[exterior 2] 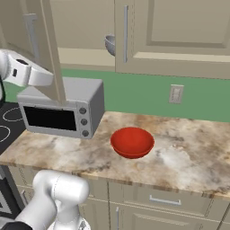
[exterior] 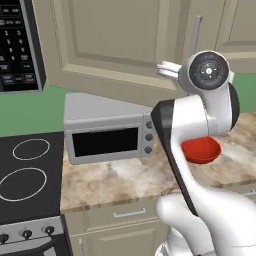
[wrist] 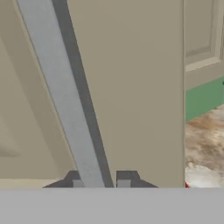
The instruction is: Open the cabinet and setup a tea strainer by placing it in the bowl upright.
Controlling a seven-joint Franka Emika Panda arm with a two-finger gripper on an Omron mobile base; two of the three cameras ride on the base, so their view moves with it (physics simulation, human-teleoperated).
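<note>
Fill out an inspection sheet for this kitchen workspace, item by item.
Surface: marbled beige counter, bare around the bowl.
Job's things: cabinet door swung partly open; grey tea strainer visible inside at the shelf edge; red bowl upright on the counter.
Clutter: grey toaster oven left of the bowl.
Hand: hand with fingers either side of the door's silver bar handle, shut on it.
Cables: nothing seen.
Surroundings: black stovetop, green wall with outlet, drawers below.
</note>
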